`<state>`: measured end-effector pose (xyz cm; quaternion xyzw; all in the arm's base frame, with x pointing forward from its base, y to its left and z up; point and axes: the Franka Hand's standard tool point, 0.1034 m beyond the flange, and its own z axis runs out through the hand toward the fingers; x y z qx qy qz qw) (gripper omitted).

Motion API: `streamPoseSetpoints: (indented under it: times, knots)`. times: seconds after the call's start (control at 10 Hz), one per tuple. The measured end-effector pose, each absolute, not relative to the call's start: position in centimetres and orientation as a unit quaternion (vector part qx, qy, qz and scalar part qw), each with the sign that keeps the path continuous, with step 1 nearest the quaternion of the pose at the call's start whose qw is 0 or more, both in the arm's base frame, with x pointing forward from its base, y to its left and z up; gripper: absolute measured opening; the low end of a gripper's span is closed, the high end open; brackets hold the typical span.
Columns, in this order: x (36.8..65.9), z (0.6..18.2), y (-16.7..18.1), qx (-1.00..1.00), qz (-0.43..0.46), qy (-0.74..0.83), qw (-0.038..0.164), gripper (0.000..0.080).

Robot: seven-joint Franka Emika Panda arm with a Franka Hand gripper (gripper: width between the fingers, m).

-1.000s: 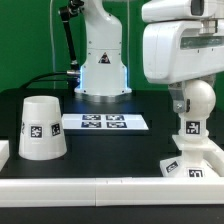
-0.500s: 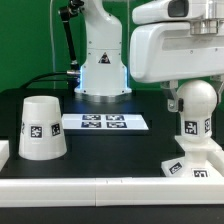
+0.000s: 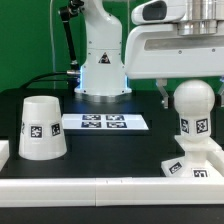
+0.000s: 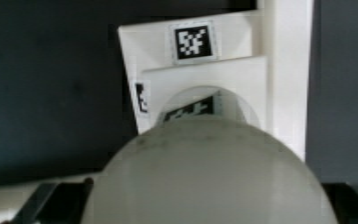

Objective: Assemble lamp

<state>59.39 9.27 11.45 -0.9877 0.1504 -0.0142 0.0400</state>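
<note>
We see the bulb standing upright with its neck down on the base, at the exterior view's right, near the front edge of the black table. The neck carries a tag facing the camera, and the base shows tags on its low front face.

The gripper hangs over the bulb with its fingers around it. In the wrist view the dark fingertips sit at either side of the round bulb, pinching it. In the exterior view one dark finger stands just beside the bulb on its left side. We can see part of the other finger at the right edge there.

The wrist view also shows the base under the bulb, with a tag on its far end.

The shade sits wide end down at the exterior view's left, well apart from bulb and base, tag facing front. The marker board lies flat between shade and base, further back.
</note>
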Motion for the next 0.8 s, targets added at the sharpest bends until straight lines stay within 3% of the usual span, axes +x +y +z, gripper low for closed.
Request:
streamPoseSetpoints:
  times: [0.4, 0.5, 0.6, 0.8]
  knots:
    - [59.57, 11.36, 9.79, -0.949, 0.007, 0.312, 0.047, 0.0577]
    - [59.57, 11.37, 9.98, -0.938, 0.009, 0.344, 0.051, 0.0626]
    - [59.56, 11.36, 10.14, -0.937, 0.01, 0.344, 0.054, 0.0677]
    - [59.76, 11.46, 10.4, -0.966, -0.004, 0.253, 0.047, 0.0695]
